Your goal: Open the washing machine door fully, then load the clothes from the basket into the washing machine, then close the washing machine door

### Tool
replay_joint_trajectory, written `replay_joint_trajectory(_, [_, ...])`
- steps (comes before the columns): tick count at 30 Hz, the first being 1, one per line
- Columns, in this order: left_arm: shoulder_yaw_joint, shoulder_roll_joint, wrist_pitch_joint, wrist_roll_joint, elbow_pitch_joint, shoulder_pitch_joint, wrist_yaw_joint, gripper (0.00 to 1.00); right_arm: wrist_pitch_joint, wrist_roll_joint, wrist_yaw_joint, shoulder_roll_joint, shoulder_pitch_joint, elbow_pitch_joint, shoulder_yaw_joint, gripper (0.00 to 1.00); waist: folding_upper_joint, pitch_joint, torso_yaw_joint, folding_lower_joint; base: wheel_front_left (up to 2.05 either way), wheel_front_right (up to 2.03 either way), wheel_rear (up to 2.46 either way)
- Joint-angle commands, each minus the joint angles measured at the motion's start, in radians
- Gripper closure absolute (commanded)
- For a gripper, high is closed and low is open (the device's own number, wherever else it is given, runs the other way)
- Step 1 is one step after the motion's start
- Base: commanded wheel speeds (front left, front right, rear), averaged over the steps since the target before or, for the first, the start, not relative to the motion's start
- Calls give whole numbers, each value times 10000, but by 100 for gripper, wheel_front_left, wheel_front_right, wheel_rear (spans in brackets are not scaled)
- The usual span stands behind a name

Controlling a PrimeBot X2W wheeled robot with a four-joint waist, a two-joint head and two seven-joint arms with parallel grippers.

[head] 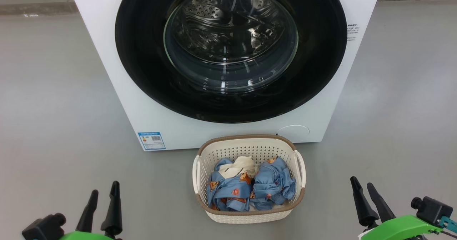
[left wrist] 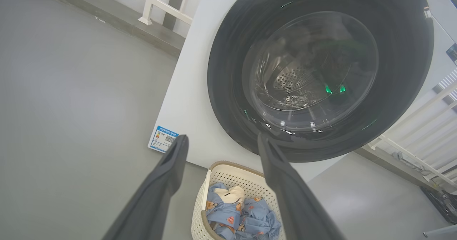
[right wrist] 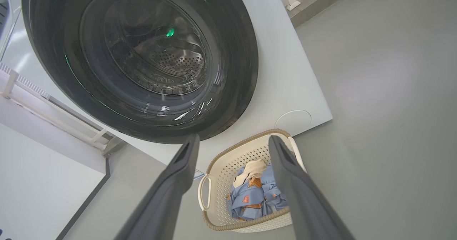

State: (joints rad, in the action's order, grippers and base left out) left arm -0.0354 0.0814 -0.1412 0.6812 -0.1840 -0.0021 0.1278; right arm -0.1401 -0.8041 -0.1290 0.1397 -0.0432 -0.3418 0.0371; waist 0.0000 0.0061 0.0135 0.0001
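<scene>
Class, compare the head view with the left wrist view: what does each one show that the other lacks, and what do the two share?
Head view adds: the right end effector, open at the lower right, and a round white cover low on the washing machine.
Left wrist view adds: white railings beside the machine.
Shared: the washing machine, its closed door, the blue label, the basket holding the clothes, and the open left end effector.
</scene>
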Motion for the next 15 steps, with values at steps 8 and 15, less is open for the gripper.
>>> replay_joint_trajectory(8, [111, 312, -319, -1059, 395, -132, 21, 0, -334, 932, -13, 285, -402, 196, 335, 0, 0, -10, 15, 0, 0, 0, 0])
replay_joint_trajectory(15, [44, 388, -525, -1843, 431, -104, 23, 0, -539, 1590, -14, 370, -371, 196, 396, 0, 0, -26, 10, 0, 0, 0, 0])
